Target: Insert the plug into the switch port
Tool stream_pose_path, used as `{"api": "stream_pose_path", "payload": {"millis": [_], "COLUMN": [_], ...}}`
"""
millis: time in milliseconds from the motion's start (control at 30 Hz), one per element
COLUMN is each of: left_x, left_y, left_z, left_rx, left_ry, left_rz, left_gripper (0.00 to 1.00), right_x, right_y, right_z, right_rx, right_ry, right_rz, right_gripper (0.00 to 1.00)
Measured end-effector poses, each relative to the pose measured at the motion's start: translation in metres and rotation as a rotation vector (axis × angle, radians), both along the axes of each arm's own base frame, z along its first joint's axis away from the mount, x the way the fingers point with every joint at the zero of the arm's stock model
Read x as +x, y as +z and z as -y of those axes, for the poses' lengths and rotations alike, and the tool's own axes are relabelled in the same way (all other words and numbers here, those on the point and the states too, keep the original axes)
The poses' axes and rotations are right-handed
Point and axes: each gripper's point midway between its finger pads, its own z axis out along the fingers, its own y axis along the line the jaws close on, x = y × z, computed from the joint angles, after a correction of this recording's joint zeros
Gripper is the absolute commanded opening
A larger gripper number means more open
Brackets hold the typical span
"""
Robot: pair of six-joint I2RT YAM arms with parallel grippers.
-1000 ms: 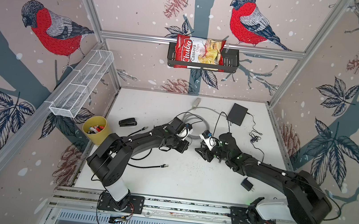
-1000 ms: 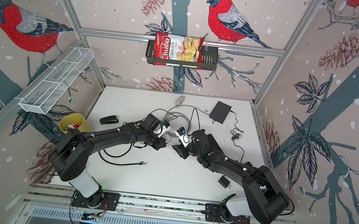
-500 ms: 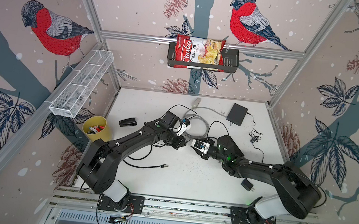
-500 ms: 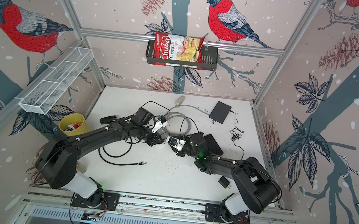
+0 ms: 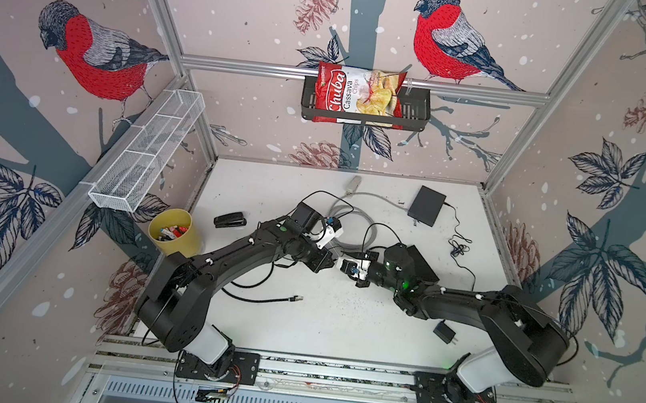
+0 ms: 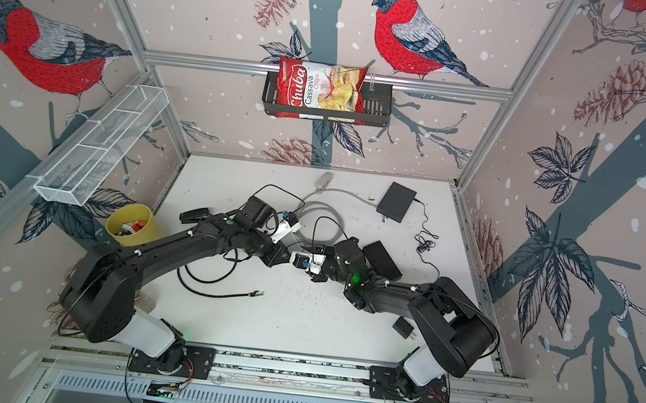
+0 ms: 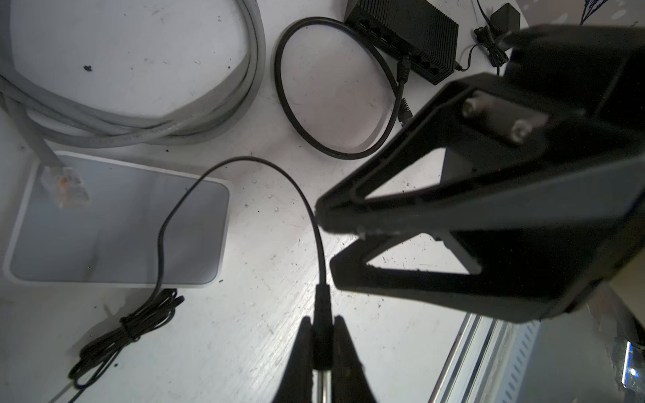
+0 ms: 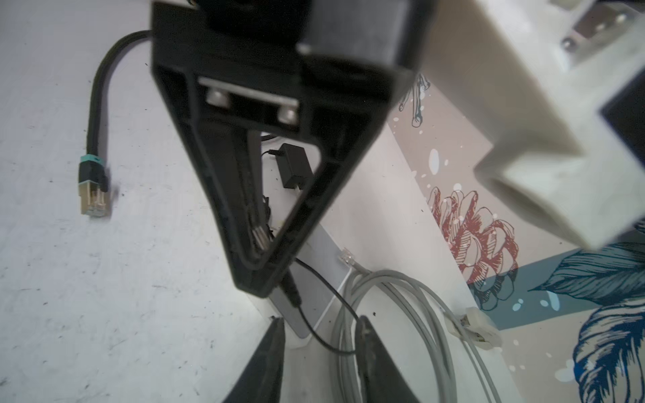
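**Left claw** (image 7: 321, 328): pressed together on the black barrel plug (image 7: 321, 301). The plug's metal tip pointed back between the fingers and its cord end stuck out past the tips. It was held above the surface (image 7: 384, 331), near the switch (image 7: 412, 24) and not touching it.

**Right claw** (image 8: 320, 324): spread, gripping nothing. The plug's thin cord (image 7: 279, 171) ran through the gap. Its tips stood just beside the left claw's tips, between them and the switch.

**Switch:** black, with a row of ports along one edge. It lay flat, partly under the right arm in both top views.

**Patch cable** (image 7: 289, 104): black and looped, with one connector meeting the switch's port row.

**White box** (image 7: 115, 223): flat, past the patch cable loop from the switch. A clear connector (image 7: 64, 185) on the coiled grey cable (image 7: 209, 104) rested on it.

**Loose cable end** (image 5: 294, 298): black with a teal band, beyond both claws from the switch.

**Second black box** (image 5: 426, 205): behind the switch, toward the back wall.

**Adapter** (image 5: 444, 332): in front of the switch, toward the rail.

**Stapler** (image 5: 230, 219) and **yellow cup** (image 5: 174, 234): beyond the left arm from the switch.
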Motion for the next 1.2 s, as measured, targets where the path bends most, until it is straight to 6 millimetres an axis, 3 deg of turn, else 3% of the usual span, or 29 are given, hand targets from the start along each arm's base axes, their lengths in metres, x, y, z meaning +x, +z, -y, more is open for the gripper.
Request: {"api": "stream_pose_path", "payload": {"millis": [200, 333, 433, 567, 767, 900, 1200], "left_x": [0.000, -0.001, -0.001, -0.002, 0.009, 0.015, 0.012], "left_y": [0.000, 0.000, 0.000, 0.000, 0.000, 0.005, -0.009], "left_z": [0.000, 0.000, 0.001, 0.000, -0.006, -0.010, 0.002], "left_rx": [-0.002, -0.005, -0.008, -0.006, 0.005, -0.042, -0.196], "left_ry": [0.007, 0.008, 0.006, 0.007, 0.069, 0.143, 0.247], "left_rz": [-0.006, -0.012, -0.013, -0.013, -0.008, 0.008, -0.104], "left_gripper": [0.08, 0.08, 0.08, 0.08, 0.44, 0.49, 0.45], "right_x": [-0.003, -0.004, -0.002, -0.002, -0.004, -0.006, -0.011], "right_y": [-0.007, -0.009, -0.013, -0.016, -0.016, -0.021, -0.037], "right_z": [-0.005, -0.014, -0.015, -0.016, -0.013, -0.011, -0.005], "right_rx": [-0.025, -0.029, -0.040, -0.051, -0.070, -0.084, -0.089], "right_ry": [0.016, 0.029, 0.022, 0.018, 0.015, 0.004, -0.048], "right_rz": [-0.011, -0.009, -0.013, -0.019, -0.040, -0.089, -0.238], "right_gripper": [0.25, 0.23, 0.12, 0.05, 0.02, 0.02, 0.02]}}
